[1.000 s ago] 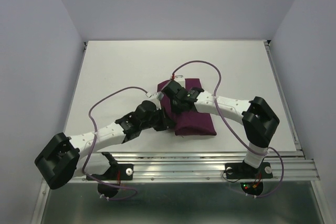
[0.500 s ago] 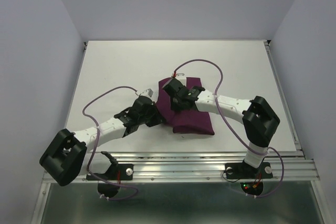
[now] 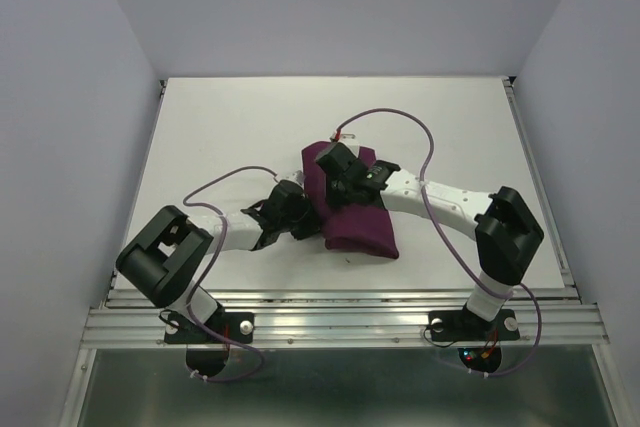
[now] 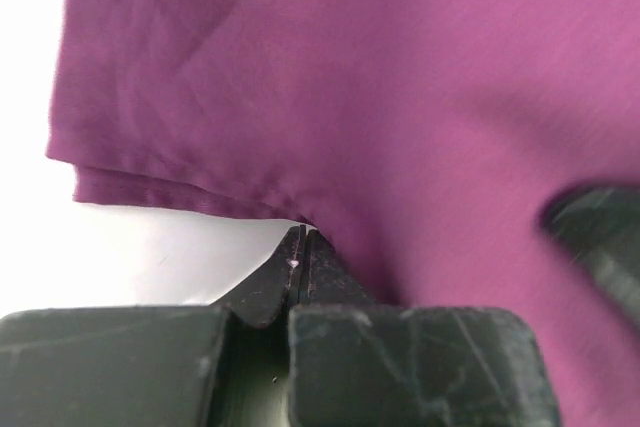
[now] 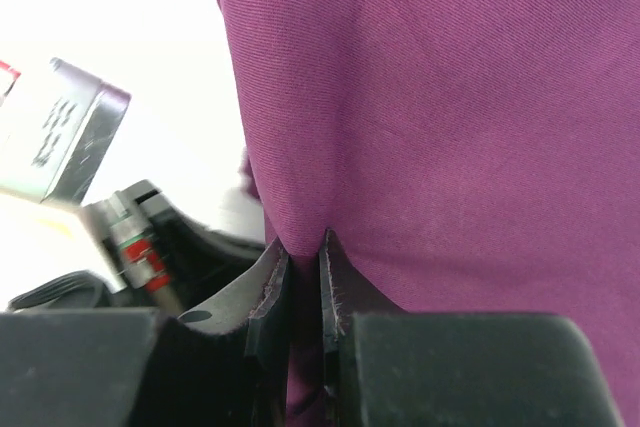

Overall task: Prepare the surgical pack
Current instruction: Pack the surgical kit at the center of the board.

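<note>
The pack [image 3: 362,229] lies bunched and folded on the table [image 3: 220,137], about mid-table, with both arms reaching in over its left side.

The right claw [image 5: 300,249] pinches a raised fold of the pack, with fabric filling the narrow gap between its fingers. The left claw [image 4: 301,245] is pressed together right at the hem. I cannot tell whether any cloth is caught between its tips.

What could go wrong:
- If the left claw holds nothing, a pull from it would do nothing. The right claw would then drag the whole pack sideways instead of spreading or folding it.
- The right claw may have only the top layer. Lifting that alone could peel the fold open unevenly and leave the lower layers rumpled on the table.
- The pinch is thin and the cloth looks smooth, so a quick tug could slip it free.
- The two claws sit very near each other over the pack, so a careless move could knock one against the other
</note>
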Robot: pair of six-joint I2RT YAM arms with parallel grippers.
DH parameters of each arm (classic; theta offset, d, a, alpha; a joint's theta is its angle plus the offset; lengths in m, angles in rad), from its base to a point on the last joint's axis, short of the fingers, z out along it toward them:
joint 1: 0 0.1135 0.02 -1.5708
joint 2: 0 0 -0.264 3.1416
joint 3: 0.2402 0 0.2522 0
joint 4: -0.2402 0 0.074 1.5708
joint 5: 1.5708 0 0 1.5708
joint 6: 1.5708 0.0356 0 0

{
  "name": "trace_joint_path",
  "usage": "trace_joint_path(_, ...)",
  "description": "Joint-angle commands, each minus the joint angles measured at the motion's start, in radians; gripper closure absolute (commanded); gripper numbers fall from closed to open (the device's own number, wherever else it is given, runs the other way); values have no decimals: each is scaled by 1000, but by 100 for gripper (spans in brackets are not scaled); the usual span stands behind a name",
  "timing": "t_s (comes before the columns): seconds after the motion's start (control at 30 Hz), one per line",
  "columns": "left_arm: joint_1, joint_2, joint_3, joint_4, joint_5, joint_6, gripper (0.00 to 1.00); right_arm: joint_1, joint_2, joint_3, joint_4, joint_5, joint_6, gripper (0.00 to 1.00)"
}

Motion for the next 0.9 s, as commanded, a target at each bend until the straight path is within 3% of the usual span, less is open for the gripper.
trace_joint_path(0.0,4,38,95,97,31,3,100,-14,-98,24,130,-1,7,99)
trace_joint_path(0.2,4,97,166,68,55,32,100,-23,-101,8,130,5,9,99)
trace_joint_path(0.43,46,-101,99,-177,-46,104,100,-33,-115,-14,129,1,9,99)
trace_joint_path(0.63,78,-218,92,-265,-139,144,100,-33,-103,-5,130,-13,2,99)
trace_joint_path(0.87,104,-86,155,-237,-112,163,100,-33,-101,-5,129,-22,4,99)
